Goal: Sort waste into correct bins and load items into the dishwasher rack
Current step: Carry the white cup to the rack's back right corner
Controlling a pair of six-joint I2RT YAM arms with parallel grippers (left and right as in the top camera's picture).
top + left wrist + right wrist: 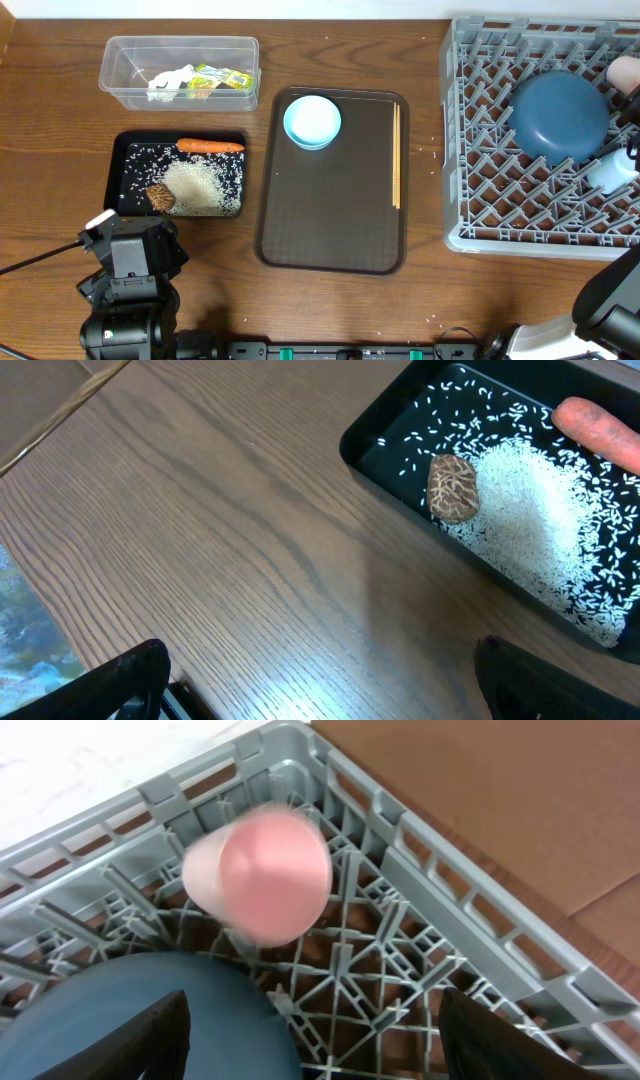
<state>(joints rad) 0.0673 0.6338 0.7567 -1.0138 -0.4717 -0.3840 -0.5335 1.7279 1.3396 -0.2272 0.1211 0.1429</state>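
Right hand (318, 1042), released and empty, hovers above a grey plastic lattice rack (290, 740); a blurred pale-pink cup (265, 870) sits just ahead.

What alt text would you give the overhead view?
Brown serving tray at centre holds a light blue bowl and chopsticks. Left: black tray with rice, carrot and brown lump; clear tub with wrappers. Right: grey rack holding a dark blue dish.
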